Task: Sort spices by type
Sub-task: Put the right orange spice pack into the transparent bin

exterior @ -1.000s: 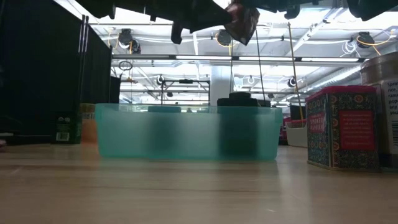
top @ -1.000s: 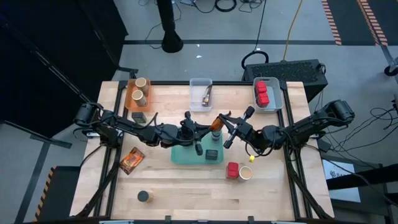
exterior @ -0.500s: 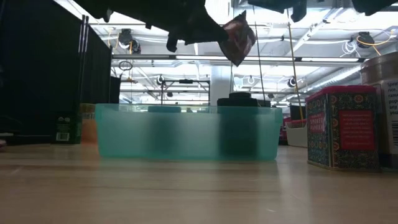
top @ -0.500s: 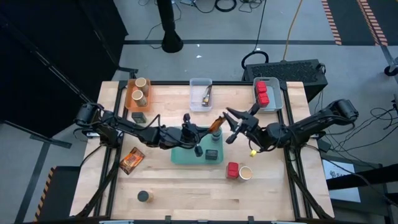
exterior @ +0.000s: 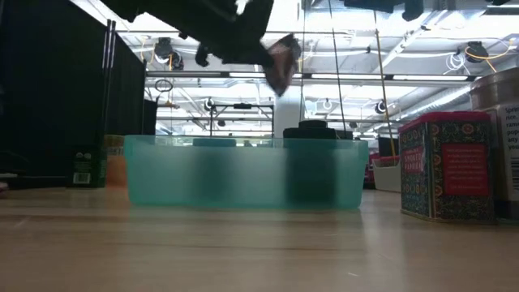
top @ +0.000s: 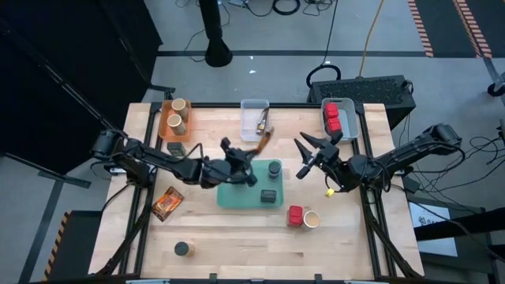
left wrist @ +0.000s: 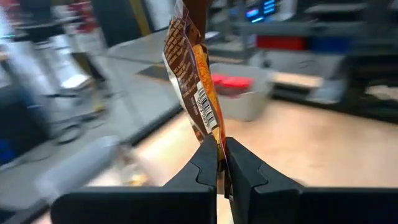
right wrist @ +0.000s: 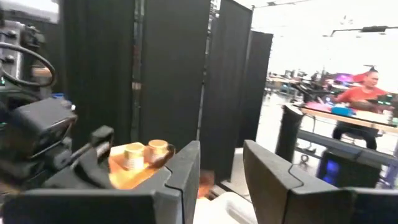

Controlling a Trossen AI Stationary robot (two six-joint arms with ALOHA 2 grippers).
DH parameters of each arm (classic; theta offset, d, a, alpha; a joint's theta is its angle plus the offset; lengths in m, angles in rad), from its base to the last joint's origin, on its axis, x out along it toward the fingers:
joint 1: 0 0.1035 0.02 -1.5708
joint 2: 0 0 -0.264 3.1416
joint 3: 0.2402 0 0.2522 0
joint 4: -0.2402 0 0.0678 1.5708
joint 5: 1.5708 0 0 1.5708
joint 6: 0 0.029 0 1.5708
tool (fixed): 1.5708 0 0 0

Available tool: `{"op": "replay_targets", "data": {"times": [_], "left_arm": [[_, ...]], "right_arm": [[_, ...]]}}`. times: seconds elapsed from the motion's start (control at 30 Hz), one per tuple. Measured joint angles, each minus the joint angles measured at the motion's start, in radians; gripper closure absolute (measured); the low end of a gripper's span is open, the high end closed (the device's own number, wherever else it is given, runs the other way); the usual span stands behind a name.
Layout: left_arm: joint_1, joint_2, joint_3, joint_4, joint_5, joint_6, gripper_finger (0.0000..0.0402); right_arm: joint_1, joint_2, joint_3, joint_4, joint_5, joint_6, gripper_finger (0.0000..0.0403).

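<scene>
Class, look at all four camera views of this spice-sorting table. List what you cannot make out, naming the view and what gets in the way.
- Low view: what sits inside the frosted teal plastic tray; its wall blurs it to dark shapes.
- Low view: the red patterned tin hides what stands behind it; the tan round jar is cut by the edge.
- High view: print on the orange-red flat packet, too small.
- Left wrist view: the brown-orange packet between the fingers, its top cut off.
</scene>
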Motion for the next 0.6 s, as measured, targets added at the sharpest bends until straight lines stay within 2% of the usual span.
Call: {"op": "replay_targets", "data": {"times": [0.1, 0.27, 0.33, 0.5, 0.6], "left_arm": [[0.069, -0.036, 0.002, -0.12, 0.002, -0.059, 0.0388], [0.234, -0.072, 0.071, -0.465, 0.25, -0.295, 0.0388], [0.288, -0.069, 0.096, -0.555, 0.296, -0.344, 0.0388], [0.413, -0.066, 0.134, -0.598, 0.424, -0.357, 0.0388], [0.457, -0.063, 0.135, -0.602, 0.46, -0.361, 0.0388]], "right_arm": [[0.001, -0.008, 0.0, -0.004, 0.013, 0.0, 0.0296], [0.0, -0.01, 0.0, -0.005, 0.014, -0.006, 0.0296], [0.0, -0.01, -0.001, -0.006, 0.014, -0.016, 0.0296], [0.0, -0.01, -0.001, -0.004, 0.014, -0.024, 0.0296], [-0.001, -0.01, -0.001, -0.003, 0.014, -0.041, 0.0296]]}}
